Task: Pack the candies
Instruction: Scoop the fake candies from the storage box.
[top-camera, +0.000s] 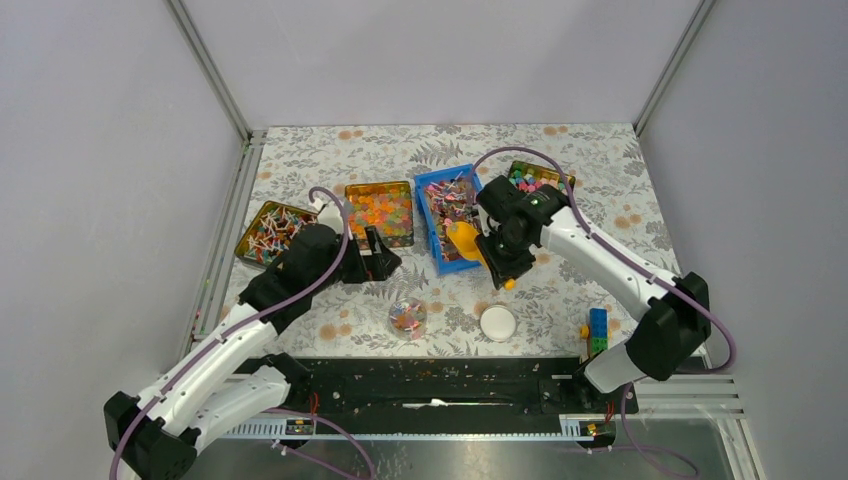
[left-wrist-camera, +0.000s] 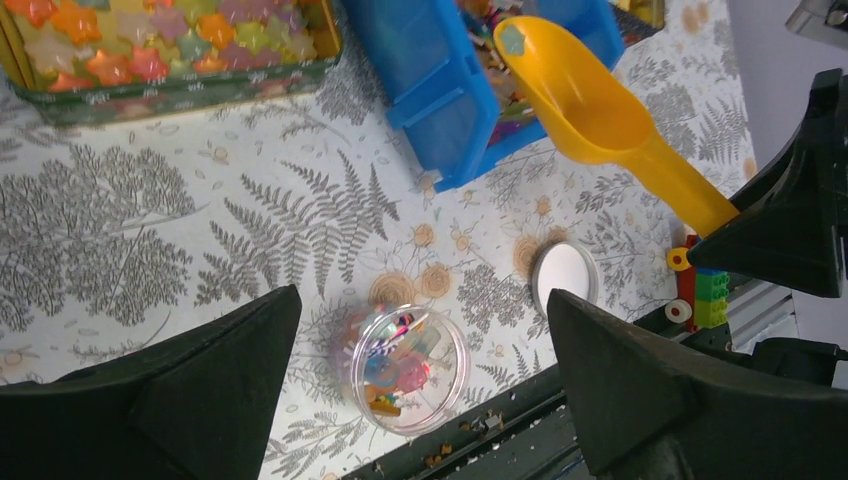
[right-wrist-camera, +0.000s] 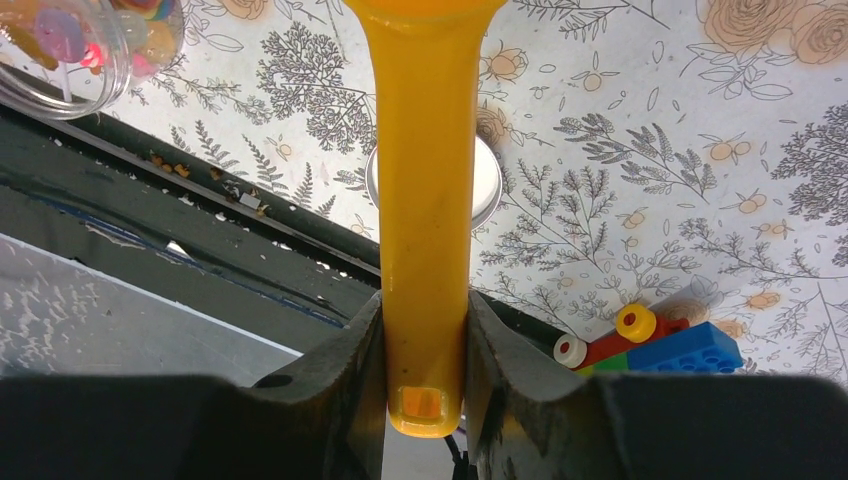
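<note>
At the centre of the overhead view, the right gripper (right-wrist-camera: 423, 320) is clamped on the very end of the handle of a yellow plastic scoop (left-wrist-camera: 590, 100). The scoop's bowl hangs above the edge of the blue rectangular plastic bin (left-wrist-camera: 430, 80) that holds the candies (top-camera: 447, 200), tiny twist-wrapped sweets in pink, purple and red. In the left wrist view the bowl looks nearly bare, with one pale piece at its lip.

The left gripper (left-wrist-camera: 422, 300) hangs wide open with nothing in it. The small clear round plastic jar (left-wrist-camera: 410, 368) shows between its fingers at the lower middle of that view, untouched. The jar already has a few sweets in it and stands free on the fern-printed tablecloth (left-wrist-camera: 150, 230). Its white round lid (left-wrist-camera: 563, 272) lies near it to the right.

The likeliest failure is spillage. The scoop's mouth looks nearly as wide as the jar's, so a fast or off-centre pour would probably scatter sweets over the cloth. Some could roll into the black rail (left-wrist-camera: 480, 440) just below the jar in the frame.

With nothing steadying the jar, a nudge from the scoop's lip could slide or tip it. The grip at the handle's far end also gives the scoop leverage, so digging hard into the pile might twist it between the fingers or push the light bin along.
</note>
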